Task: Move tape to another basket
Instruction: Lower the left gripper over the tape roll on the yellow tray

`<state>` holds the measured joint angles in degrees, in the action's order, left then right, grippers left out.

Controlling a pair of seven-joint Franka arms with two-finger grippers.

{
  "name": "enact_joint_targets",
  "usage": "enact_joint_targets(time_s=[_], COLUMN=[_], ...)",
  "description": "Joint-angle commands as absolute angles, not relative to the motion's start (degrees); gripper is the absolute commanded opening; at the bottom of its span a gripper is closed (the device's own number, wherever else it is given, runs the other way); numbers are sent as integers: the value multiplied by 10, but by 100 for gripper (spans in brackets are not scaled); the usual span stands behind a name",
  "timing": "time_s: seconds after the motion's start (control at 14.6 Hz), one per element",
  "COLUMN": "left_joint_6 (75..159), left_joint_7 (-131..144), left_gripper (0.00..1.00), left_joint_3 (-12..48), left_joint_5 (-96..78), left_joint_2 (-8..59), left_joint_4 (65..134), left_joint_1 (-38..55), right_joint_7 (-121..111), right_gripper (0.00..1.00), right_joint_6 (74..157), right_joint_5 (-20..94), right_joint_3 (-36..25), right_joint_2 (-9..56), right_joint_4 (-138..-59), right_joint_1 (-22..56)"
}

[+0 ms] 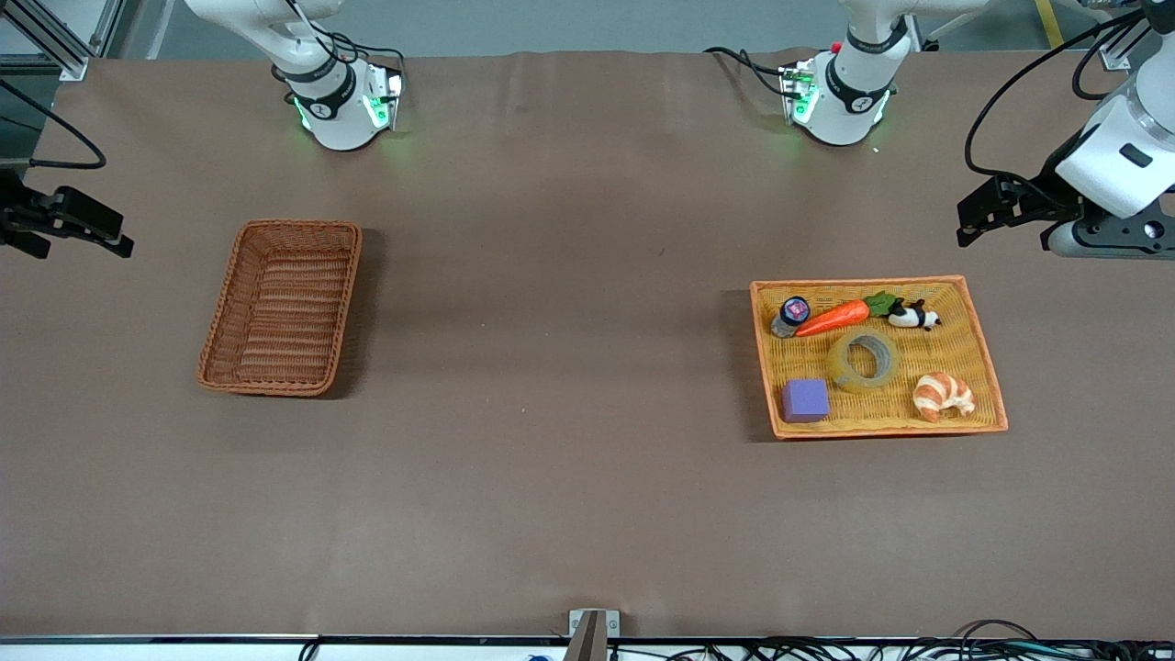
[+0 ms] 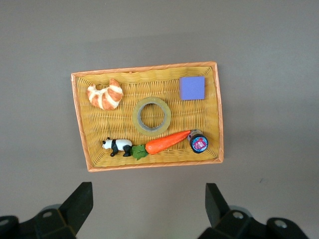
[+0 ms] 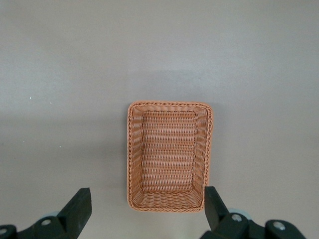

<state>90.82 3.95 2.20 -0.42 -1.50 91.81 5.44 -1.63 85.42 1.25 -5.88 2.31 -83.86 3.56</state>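
Observation:
The tape (image 1: 863, 360), a yellowish translucent ring, lies flat in the middle of the orange-yellow tray (image 1: 959, 349) toward the left arm's end of the table. It also shows in the left wrist view (image 2: 152, 116). The reddish-brown basket (image 1: 281, 306) stands empty toward the right arm's end and shows in the right wrist view (image 3: 169, 154). My left gripper (image 1: 966, 225) hangs open and empty high over the table beside the tray, with its jaws wide apart (image 2: 148, 199). My right gripper (image 1: 121, 243) hangs open and empty high over the table beside the basket (image 3: 147, 201).
The tray also holds a purple cube (image 1: 805, 400), a croissant (image 1: 943, 396), a carrot (image 1: 840, 316), a toy panda (image 1: 913, 317) and a small capped jar (image 1: 791, 315), all close around the tape. Bare brown tabletop lies between tray and basket.

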Motion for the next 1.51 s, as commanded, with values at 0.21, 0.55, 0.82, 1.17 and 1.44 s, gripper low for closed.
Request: enact_joint_targets(time_s=[0.21, 0.55, 0.82, 1.17, 1.44], left_joint_6=[911, 889, 889, 896, 1022], left_joint_7=[40, 58, 58, 57, 56], left_gripper=[99, 100, 100, 78, 99], left_joint_3=[16, 12, 9, 9, 8], left_joint_5=[-11, -9, -4, 14, 42], left_joint_2=[-19, -4, 22, 79, 108], left_joint_4=[898, 891, 910, 933, 998], left_joint_1=[55, 55, 46, 43, 34], right_joint_7=[-19, -19, -19, -19, -20], right_gripper=[100, 100, 100, 100, 100], right_joint_6=[854, 854, 854, 854, 854], right_joint_5=[13, 13, 13, 13, 14], right_joint_3=[-56, -56, -56, -56, -56], right_joint_2=[18, 18, 18, 18, 18], right_joint_4=[-846, -846, -846, -846, -846], right_joint_1=[30, 30, 30, 30, 30])
